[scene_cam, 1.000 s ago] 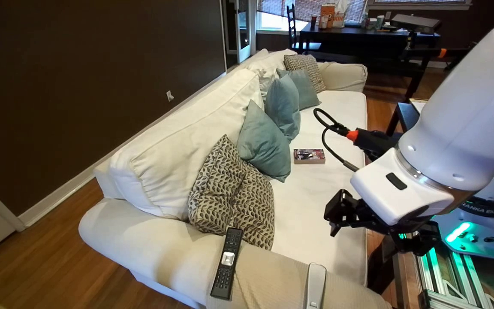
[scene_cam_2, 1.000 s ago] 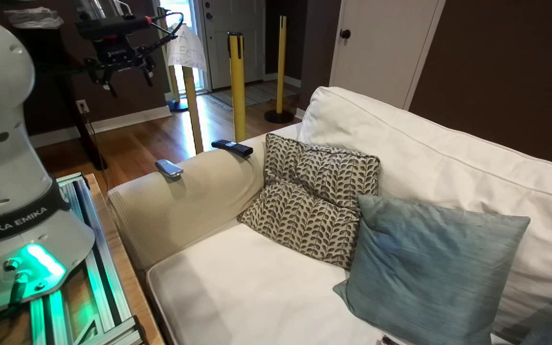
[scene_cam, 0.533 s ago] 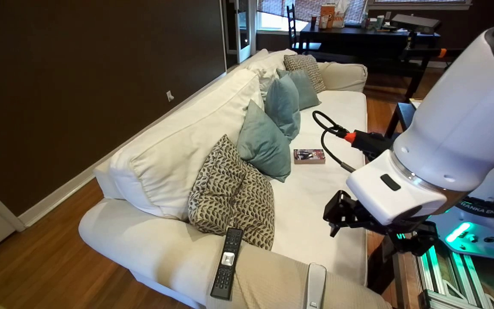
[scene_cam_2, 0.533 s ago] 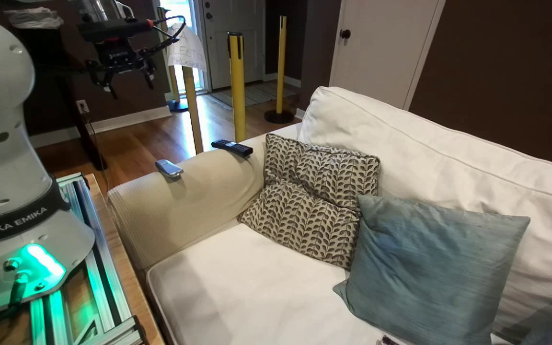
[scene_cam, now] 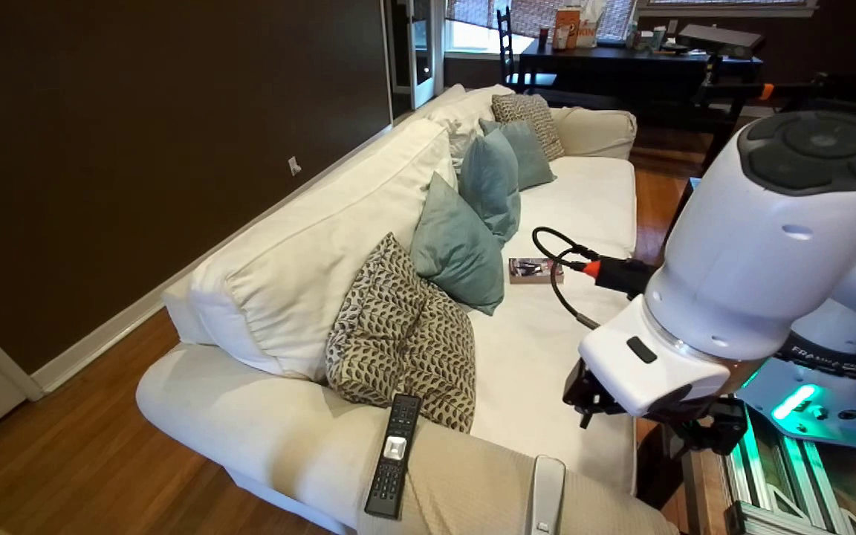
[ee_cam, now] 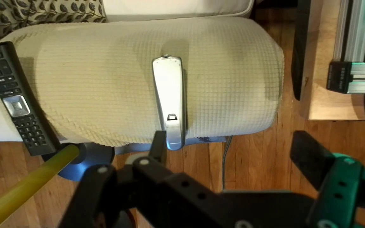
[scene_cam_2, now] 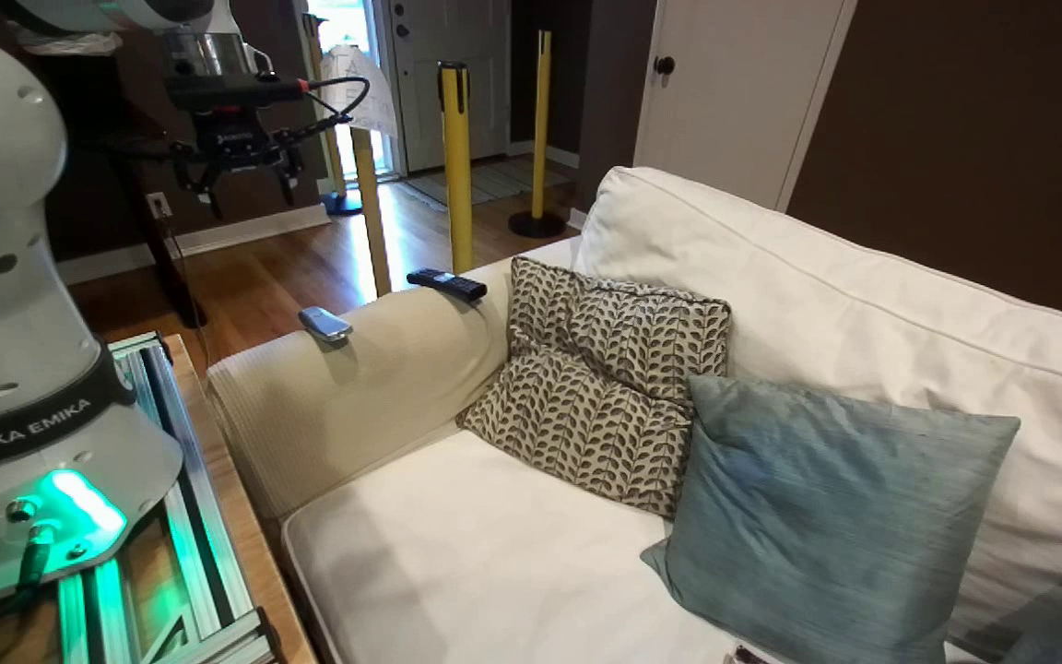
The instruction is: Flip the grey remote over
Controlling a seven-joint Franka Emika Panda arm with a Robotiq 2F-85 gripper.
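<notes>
The grey remote (ee_cam: pixel 169 88) lies flat on the sofa arm (ee_cam: pixel 227 85), with a plain silver face up and a small latch mark near one end. No rows of buttons show. It is also in both exterior views (scene_cam: pixel 548 490) (scene_cam_2: pixel 324 325). My gripper (ee_cam: pixel 230 136) is open and empty, its black fingers wide apart. In the wrist view the left finger overlaps the edge of the remote's lower end, and floor shows between the fingers. In the exterior views the gripper (scene_cam: pixel 643 435) (scene_cam_2: pixel 252 203) hangs in the air, higher than the remote and apart from it.
A black remote (ee_cam: pixel 17 98) with a silver pad lies beside it on the sofa arm. A patterned pillow (scene_cam_2: pixel 605 378) leans behind. A yellow post (ee_cam: pixel 30 183) stands on the floor beyond the arm. The wooden robot stand (ee_cam: pixel 325 79) is close to the arm's end.
My gripper has come down and shifted a little, still open. Most of this happened in the last half second. Both remotes have stayed in place.
</notes>
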